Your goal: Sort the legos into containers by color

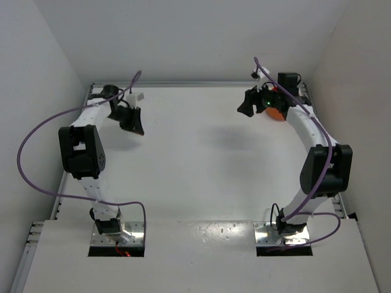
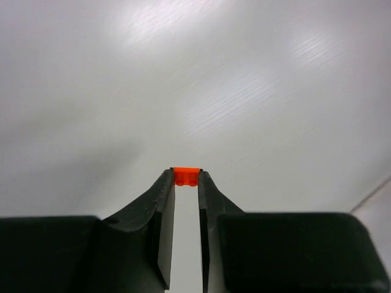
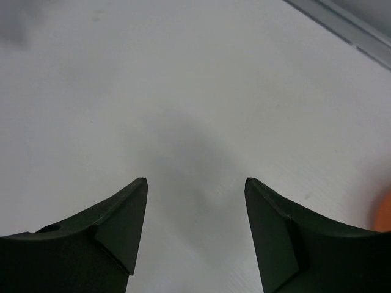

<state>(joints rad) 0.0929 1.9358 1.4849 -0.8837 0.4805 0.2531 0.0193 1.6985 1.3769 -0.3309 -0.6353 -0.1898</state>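
Note:
A tiny orange-red lego (image 2: 186, 176) is pinched between the tips of my left gripper (image 2: 186, 178), which is shut on it above the white table. From above, the left gripper (image 1: 133, 124) hangs at the far left of the table. My right gripper (image 3: 195, 181) stands open with only bare table between its fingers. It sits at the far right (image 1: 250, 104), just left of the bright orange container (image 1: 275, 113), which the right arm mostly hides. A sliver of that orange container (image 3: 385, 210) shows at the right edge of the right wrist view. The other legos and containers are out of view.
White walls close in the table at the back and both sides. A metal rail (image 3: 348, 27) runs along the table's edge near the right gripper. Purple cables loop off both arms (image 1: 36, 159).

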